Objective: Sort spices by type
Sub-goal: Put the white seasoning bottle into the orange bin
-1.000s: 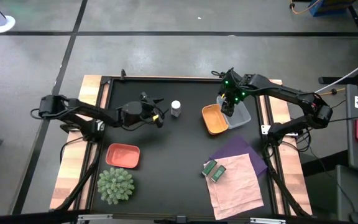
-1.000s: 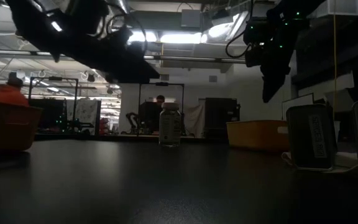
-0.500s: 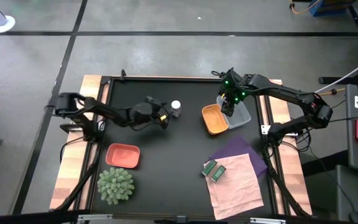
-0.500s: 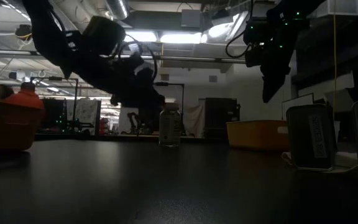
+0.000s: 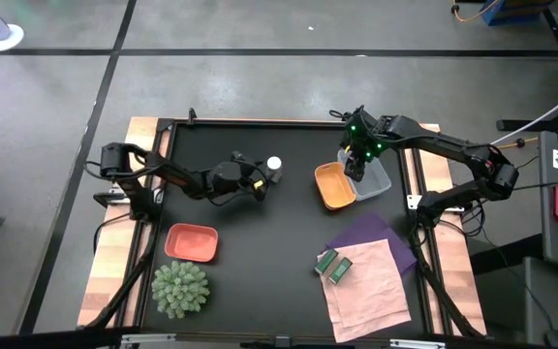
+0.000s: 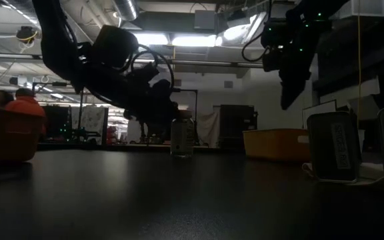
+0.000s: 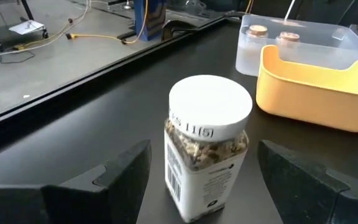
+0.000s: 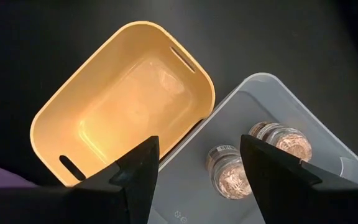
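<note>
The white-capped jar [image 7: 207,146] stands upright on the black table, also seen from above [image 5: 274,167]. My left gripper [image 7: 204,155] is open and comes at the jar level from the table's left. Its fingers stand on either side of the jar with gaps, touching nothing. My right gripper [image 8: 197,155] is open and hovers over the border of the orange tray [image 8: 123,106] and the clear tray [image 8: 328,155]. Two pinkish-topped jars [image 8: 229,168] [image 8: 278,140] stand in the clear tray. Two green tins stand on a pink cloth.
A salmon-red tray [image 5: 192,241] and the green spiky plant ball [image 5: 180,288] sit near the table's left front. The pink cloth [image 5: 366,281] overlaps a purple one [image 5: 376,237] at the right front. Bare black table lies in the middle. People show in the room beyond.
My left arm has reached toward the table's right and come down lower, bringing its open gripper up to the white-capped jar until the fingers flank it. The jar has stayed in place.
</note>
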Available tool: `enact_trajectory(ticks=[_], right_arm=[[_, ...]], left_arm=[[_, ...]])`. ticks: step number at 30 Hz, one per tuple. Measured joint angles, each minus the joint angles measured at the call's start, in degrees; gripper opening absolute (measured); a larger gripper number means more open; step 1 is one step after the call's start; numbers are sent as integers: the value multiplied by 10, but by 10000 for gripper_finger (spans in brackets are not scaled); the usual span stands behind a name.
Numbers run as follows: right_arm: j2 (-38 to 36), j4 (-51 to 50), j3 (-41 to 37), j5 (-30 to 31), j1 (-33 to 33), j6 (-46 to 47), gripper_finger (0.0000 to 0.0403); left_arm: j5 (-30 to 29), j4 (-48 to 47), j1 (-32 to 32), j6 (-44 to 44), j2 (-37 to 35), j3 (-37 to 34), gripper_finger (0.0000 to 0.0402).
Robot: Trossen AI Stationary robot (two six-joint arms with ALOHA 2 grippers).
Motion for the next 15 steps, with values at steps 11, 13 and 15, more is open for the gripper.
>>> enact_trajectory(ticks=[11, 13, 15], right_arm=[[0, 10, 0, 0, 0, 0, 225], [0, 10, 0, 0, 0, 0, 225], [0, 10, 0, 0, 0, 0, 225]], left_arm=[[0, -2, 7, 27, 53, 66, 280], [0, -2, 12, 27, 62, 77, 280], [0, -3, 18, 26, 69, 84, 280]])
